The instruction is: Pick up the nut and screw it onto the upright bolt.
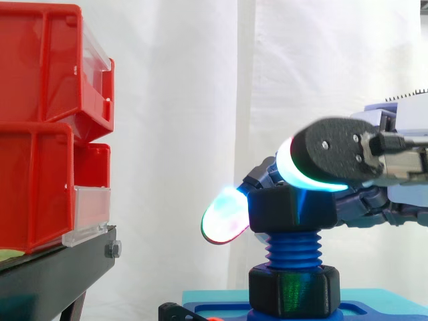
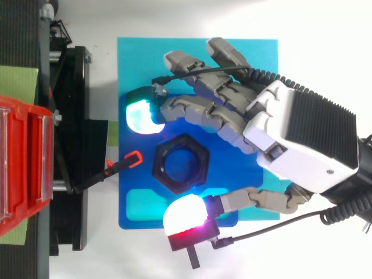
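A blue threaded bolt stands upright on a blue base plate. The black hexagonal nut sits on the bolt's top, level, with a few turns of thread bare below it. A second black nut-like collar sits at the bolt's foot. My hand reaches in from the right and straddles the top nut. One glowing fingertip lies beyond the nut and the thumb's pad on its near side. Small gaps separate both from the nut. The fingers look relaxed and hold nothing.
Stacked red bins on a black stand rise at the left, close to the fingertip. A small red-orange clip juts from the stand toward the plate. A cyan mat lies under the plate.
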